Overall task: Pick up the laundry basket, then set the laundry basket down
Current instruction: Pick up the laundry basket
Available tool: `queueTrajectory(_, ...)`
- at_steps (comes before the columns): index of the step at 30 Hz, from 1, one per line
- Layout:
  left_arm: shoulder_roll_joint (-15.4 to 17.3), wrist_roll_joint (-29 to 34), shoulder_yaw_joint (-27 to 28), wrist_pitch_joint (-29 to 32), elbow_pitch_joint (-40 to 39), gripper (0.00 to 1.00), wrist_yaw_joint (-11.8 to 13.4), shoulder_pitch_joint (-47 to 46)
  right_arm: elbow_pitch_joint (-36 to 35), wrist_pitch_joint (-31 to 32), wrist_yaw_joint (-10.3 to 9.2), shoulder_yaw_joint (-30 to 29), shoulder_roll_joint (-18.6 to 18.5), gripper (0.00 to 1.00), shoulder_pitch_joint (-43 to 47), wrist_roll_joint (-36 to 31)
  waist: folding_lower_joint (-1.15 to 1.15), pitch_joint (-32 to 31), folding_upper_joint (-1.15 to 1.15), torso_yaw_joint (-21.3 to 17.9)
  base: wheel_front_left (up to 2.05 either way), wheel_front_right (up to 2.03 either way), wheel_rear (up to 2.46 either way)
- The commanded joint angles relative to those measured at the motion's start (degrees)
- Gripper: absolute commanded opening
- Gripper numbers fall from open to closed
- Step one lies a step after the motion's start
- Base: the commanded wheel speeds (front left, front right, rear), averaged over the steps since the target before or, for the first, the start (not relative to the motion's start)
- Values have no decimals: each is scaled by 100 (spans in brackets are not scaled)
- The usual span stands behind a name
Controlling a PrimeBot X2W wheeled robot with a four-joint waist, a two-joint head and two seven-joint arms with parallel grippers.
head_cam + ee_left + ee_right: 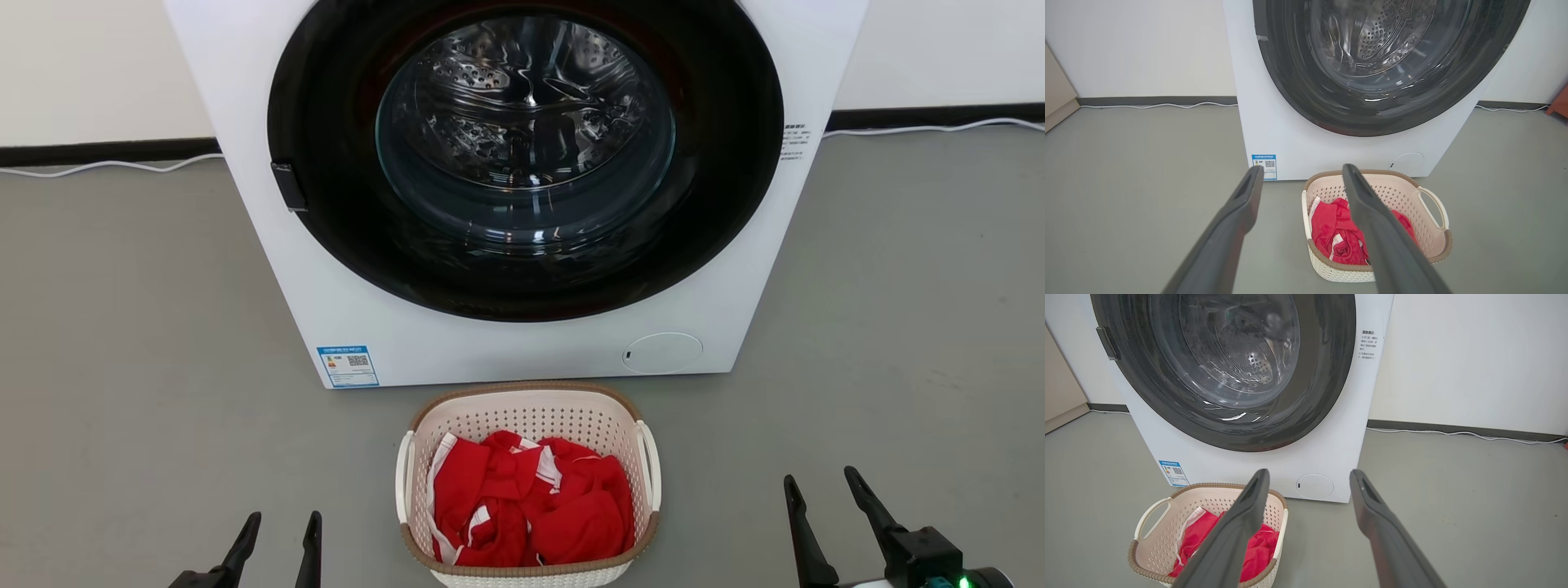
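Observation:
The laundry basket (531, 408), cream-white and perforated with a brown rim and white side loop handles, stands on the grey floor just in front of the washing machine. Red and white clothes (531, 498) fill it. My left gripper (282, 527) is open at the lower left, well apart from the basket's left handle (403, 478). My right gripper (820, 482) is open at the lower right, also clear of the basket. The left wrist view has the basket (1429, 241) right of and beyond the left gripper (1302, 171). In the right wrist view the basket (1155, 539) lies lower left of the right gripper (1308, 473).
A large white washing machine (457, 343) with a dark round glass door (522, 155) stands close behind the basket. A white cable (106, 166) runs along the dark skirting at the wall. Open grey floor (147, 367) lies on both sides of the basket.

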Motion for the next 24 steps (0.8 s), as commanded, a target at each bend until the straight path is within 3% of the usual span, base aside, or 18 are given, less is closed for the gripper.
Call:
queueTrajectory(1,49,-20,223,-70,-95,100,-34,-149,-118,-121,19,124,-82,100,-137,-1,0,18,0,-1,0,0,0)
queueTrajectory(24,-145,-134,335,-70,375,100,-34,-1285,707,-121,19,292,-82,100,-1372,266,0,1735,0,53,0,0,0)
